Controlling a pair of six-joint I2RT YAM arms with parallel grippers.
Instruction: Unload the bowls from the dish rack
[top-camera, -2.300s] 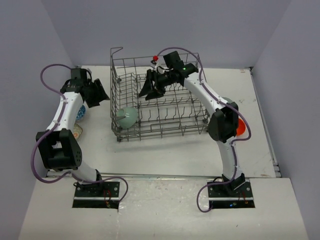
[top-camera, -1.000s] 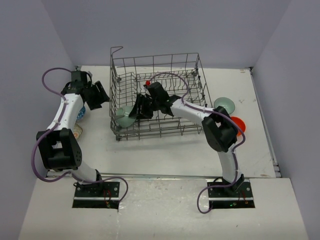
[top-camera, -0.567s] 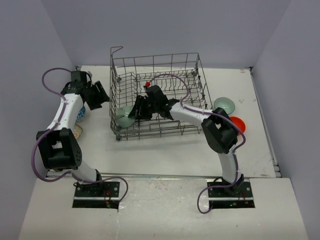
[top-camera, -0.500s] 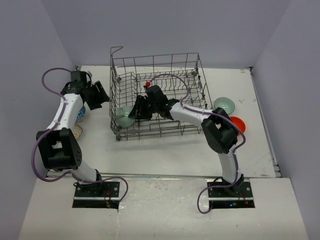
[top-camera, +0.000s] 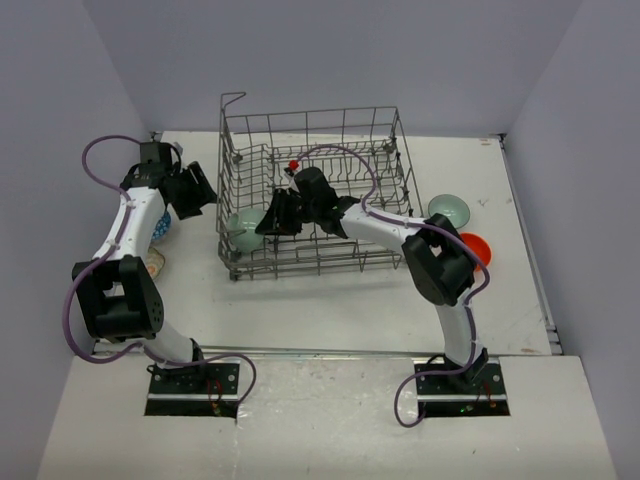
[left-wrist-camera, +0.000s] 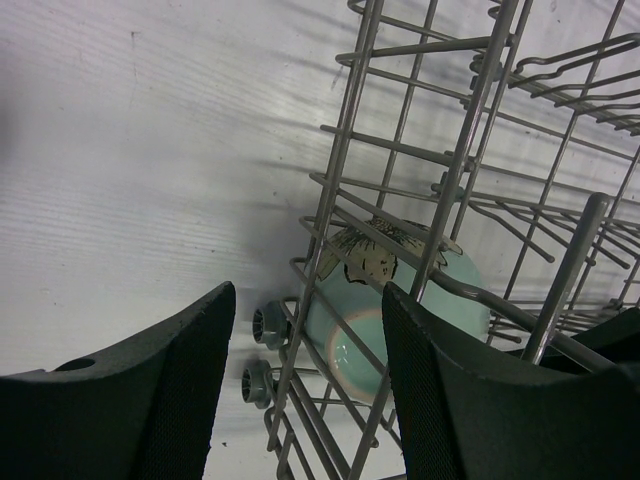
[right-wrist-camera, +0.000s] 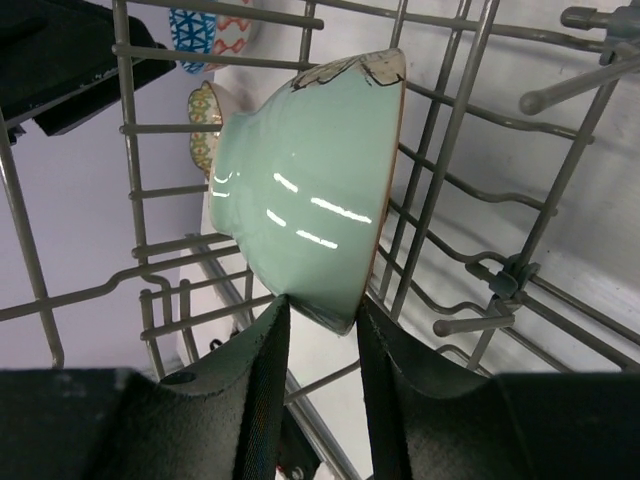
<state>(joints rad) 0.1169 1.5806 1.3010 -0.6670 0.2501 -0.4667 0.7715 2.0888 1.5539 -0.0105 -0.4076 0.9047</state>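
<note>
The grey wire dish rack (top-camera: 300, 268) stands mid-table. One mint-green bowl (top-camera: 243, 224) is tipped on its side in the rack's near left corner. My right gripper (top-camera: 272, 218) reaches inside the rack. In the right wrist view the gripper (right-wrist-camera: 320, 310) is shut on that bowl's (right-wrist-camera: 310, 200) rim, one finger on each side. My left gripper (top-camera: 200, 190) is open and empty just outside the rack's left wall. In the left wrist view the gripper (left-wrist-camera: 305, 380) faces the bowl (left-wrist-camera: 400, 300) through the wires (left-wrist-camera: 345, 160).
A second mint-green bowl (top-camera: 449, 208) and the orange bowl (top-camera: 480, 248) sit on the table right of the rack. The blue bowl (top-camera: 162, 224) and the whitish patterned bowl (top-camera: 155, 265) sit left of it, under my left arm. Upright tines surround the held bowl.
My right gripper came down from above the rack's left-middle part to the near left corner and shut on the mint-green bowl, which has shifted slightly up. The left arm barely moved.
</note>
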